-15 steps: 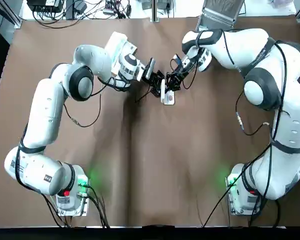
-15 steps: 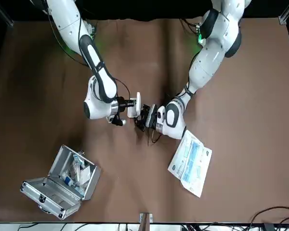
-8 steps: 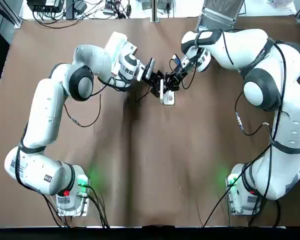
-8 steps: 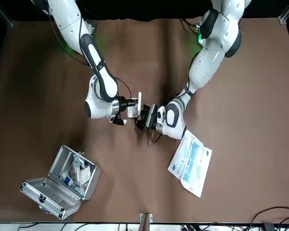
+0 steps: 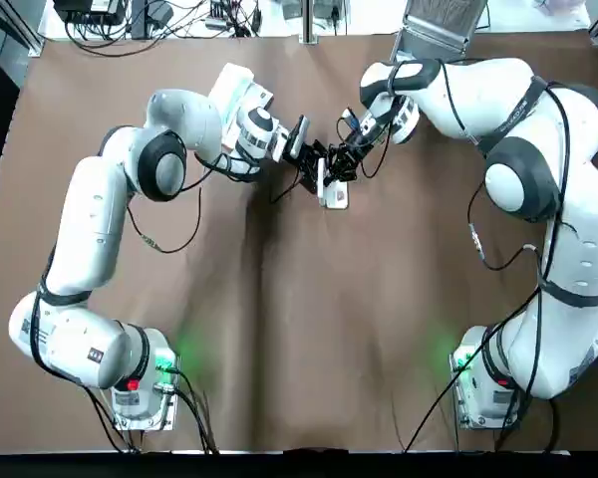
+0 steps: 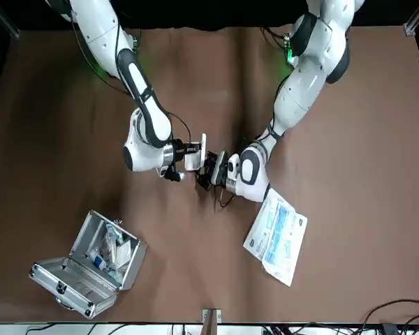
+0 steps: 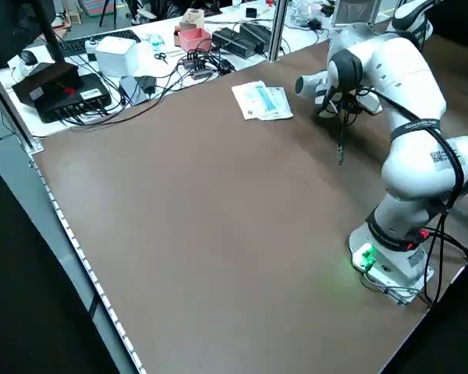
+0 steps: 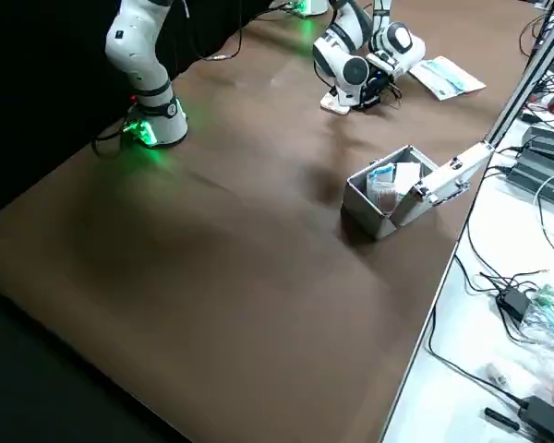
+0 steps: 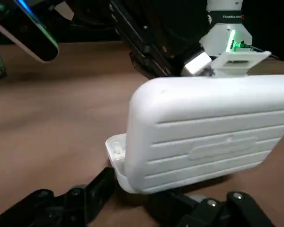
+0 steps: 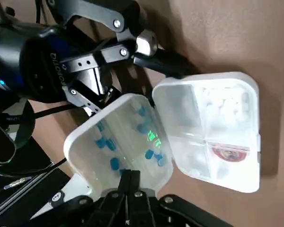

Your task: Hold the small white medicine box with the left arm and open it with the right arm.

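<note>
Here the right gripper [image 10: 130,182] has its fingers [image 10: 117,197] pressed together on the rim of the lid [image 10: 118,137] of the box [image 5: 332,191]. The lid stands tilted up and open from the base [image 10: 213,127]. Blue pills [image 10: 111,163] show through the lid just past these fingers. White pills [image 10: 222,101] fill one compartment of the base beyond.

The left gripper [image 9: 137,191] meets the box from the opposite side. Its fingers [image 9: 92,194] are clamped on the base, with the base's ribbed outer face rising right behind them. The base is held above the tabletop [image 5: 299,329] between the two grippers, which sit close together with only the box separating them.

Farther out, a printed sheet [image 6: 276,236] lies flat near the left fingers, toward the tabletop's far edge. An open metal case [image 6: 91,269] sits well apart from the right fingers, with small packets inside.
</note>
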Controlling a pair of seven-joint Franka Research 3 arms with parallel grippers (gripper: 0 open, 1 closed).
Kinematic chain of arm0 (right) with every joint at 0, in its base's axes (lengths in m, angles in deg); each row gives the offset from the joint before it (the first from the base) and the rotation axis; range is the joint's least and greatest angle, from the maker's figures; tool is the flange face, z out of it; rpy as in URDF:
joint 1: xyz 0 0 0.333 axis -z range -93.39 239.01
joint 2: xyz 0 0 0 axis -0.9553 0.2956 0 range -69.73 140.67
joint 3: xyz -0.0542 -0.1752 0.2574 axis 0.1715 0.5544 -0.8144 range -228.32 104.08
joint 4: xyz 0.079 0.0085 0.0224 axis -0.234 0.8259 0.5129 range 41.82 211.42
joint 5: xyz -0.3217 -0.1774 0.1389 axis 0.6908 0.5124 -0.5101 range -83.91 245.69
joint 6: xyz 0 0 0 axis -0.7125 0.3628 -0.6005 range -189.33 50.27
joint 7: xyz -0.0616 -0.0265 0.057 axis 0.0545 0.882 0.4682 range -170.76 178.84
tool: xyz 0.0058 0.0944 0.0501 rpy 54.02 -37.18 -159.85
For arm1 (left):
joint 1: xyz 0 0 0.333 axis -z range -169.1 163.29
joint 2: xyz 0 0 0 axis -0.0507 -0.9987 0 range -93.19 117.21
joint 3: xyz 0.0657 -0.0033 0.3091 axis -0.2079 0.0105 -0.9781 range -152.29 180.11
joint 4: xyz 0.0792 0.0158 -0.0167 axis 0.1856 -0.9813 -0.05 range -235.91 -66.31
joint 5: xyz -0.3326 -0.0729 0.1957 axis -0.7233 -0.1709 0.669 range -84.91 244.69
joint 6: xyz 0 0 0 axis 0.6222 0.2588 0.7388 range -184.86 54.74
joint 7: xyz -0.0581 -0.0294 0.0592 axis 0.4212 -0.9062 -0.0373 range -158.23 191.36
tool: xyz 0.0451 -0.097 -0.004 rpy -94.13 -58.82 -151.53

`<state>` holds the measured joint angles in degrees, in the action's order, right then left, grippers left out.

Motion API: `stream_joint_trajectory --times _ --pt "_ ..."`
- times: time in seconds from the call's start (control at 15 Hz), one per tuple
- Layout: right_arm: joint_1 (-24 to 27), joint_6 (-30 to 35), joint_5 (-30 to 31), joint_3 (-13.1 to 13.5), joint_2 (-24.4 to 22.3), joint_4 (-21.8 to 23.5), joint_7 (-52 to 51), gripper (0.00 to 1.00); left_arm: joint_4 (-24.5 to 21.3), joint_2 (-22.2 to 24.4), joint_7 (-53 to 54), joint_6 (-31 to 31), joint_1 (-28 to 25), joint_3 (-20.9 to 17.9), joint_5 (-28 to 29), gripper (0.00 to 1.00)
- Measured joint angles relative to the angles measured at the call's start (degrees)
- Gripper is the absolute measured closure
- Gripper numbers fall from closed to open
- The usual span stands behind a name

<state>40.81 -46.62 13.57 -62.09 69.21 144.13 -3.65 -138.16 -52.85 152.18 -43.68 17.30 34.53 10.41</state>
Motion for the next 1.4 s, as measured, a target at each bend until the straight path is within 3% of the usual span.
stream_joint_trajectory --times 0.47,0.67,0.87,1.0,1.07,1.2,1.4 --pt "-0.11 0.00 -0.02 0.00 0.00 -0.06 0.00 0.99 0.02 -0.03 0.01 0.03 -0.08 0.02 -0.04 0.54" --pt "-0.17 0.00 -0.14 -0.01 0.00 -0.14 0.01 0.99 0.00 -0.04 -0.03 0.17 -0.79 0.06 -0.04 0.45" --pt "-0.56 0.01 -0.66 -0.04 0.00 -0.42 0.08 0.99 0.25 -0.03 -0.18 1.44 -3.75 -0.02 -0.05 0.19" --pt "-0.83 0.01 -0.92 -0.04 0.00 -0.51 0.12 0.99 0.64 0.04 -0.19 2.54 -5.28 -0.02 -0.05 0.14" --pt "-0.97 0.00 -1.05 -0.05 0.00 -0.59 0.13 0.99 0.77 0.43 -0.29 2.73 -5.73 -0.05 -0.04 0.01" --pt "-1.07 -0.19 -1.07 -0.04 0.00 -0.69 0.13 0.99 0.88 1.22 -0.63 3.04 -5.72 -0.11 0.69 0.01" --pt "-1.68 -1.41 -1.10 -0.06 0.31 -0.75 0.16 0.99 1.16 3.53 -4.85 4.45 -6.72 -0.74 6.62 0.01"
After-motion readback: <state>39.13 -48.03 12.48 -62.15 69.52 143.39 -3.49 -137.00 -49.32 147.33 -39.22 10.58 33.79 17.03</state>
